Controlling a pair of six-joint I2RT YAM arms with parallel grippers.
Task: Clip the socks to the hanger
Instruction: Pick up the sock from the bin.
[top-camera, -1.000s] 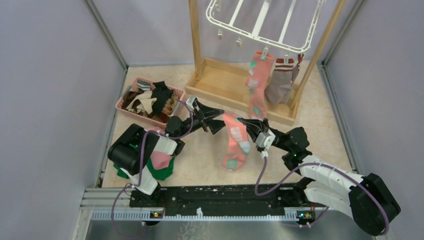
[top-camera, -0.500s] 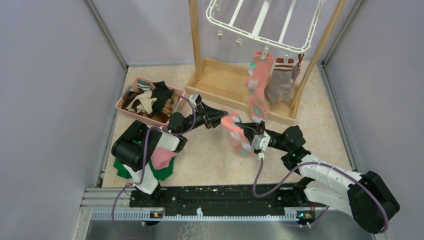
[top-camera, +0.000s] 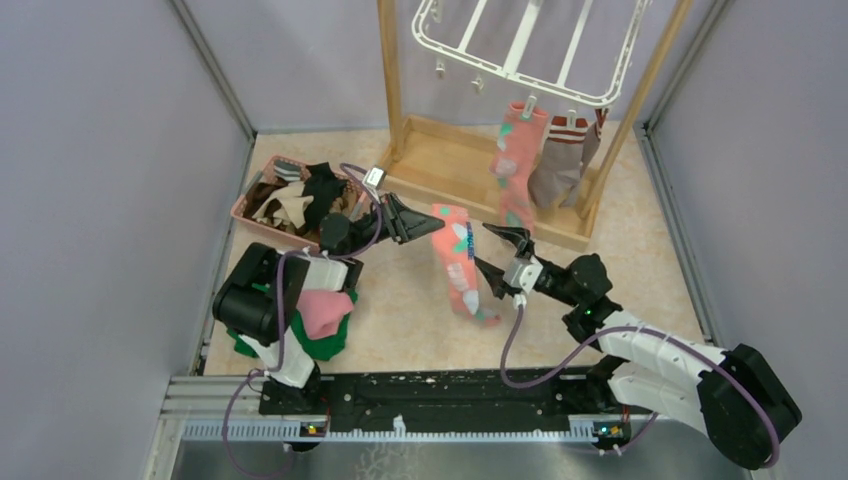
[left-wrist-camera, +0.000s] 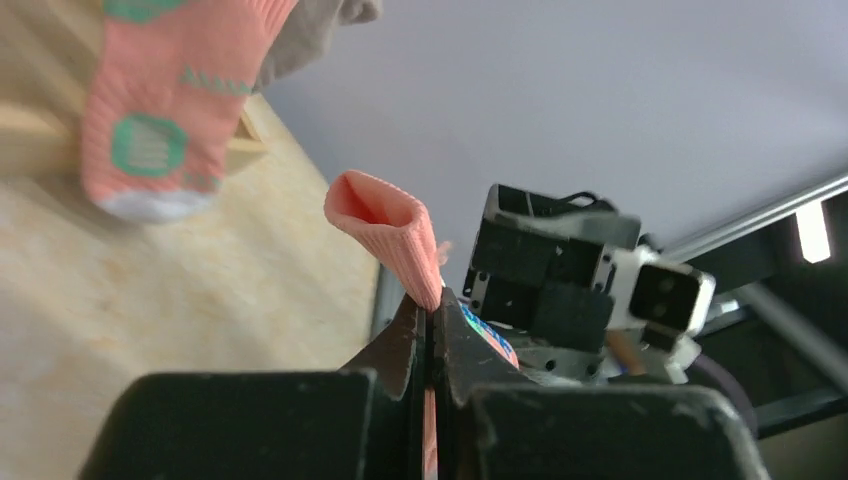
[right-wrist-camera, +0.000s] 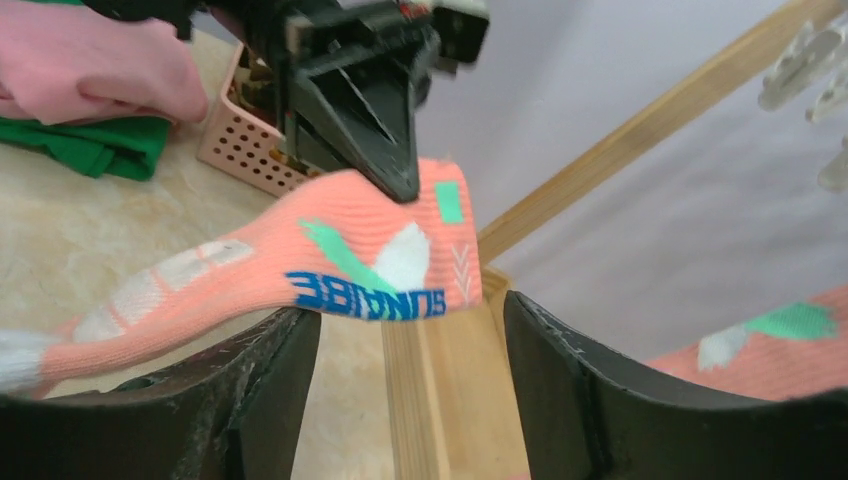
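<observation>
- Step in hand, by the look of it: a hand-over of the salmon pink knitted sock with teal and white shapes (top-camera: 458, 262) between the two arms, ahead of clipping.
- Left jaws: pressed together, pinching the sock's rim at their very tips; open cuff mouth (left-wrist-camera: 385, 225) standing just beyond those tips.
- Right jaws: spread apart, gripping nothing; the sock's leg stretches across the gap between them in the right wrist view. Cannot tell whether the fabric brushes their inner faces.
- Sock itself: hangs in the air between the two pairs of jaws, toe end drooping toward the beige bench (top-camera: 420, 320).
- White rectangular plastic hanger (top-camera: 520, 45): high up, beyond and well apart from both pairs of jaws, slung inside the wooden frame stand (top-camera: 392, 110).
- Already clipped there, beyond the right jaws: a matching salmon sock (top-camera: 515, 165) and a grey-brown sock with a red-white striped cuff (top-camera: 560, 160).
- Free white clips (top-camera: 440, 68) dangle farther along the rim, toward the left jaws' side.
- Pink plastic basket (top-camera: 250, 205) just behind the left jaws, with more socks (top-camera: 310, 195) waiting.
- Next move probably calls for closing the right jaws on the sock, then opening the left jaws to let it go.
- Likely snag: a thin pinch, so easy to lose the cuff during the hand-over.
</observation>
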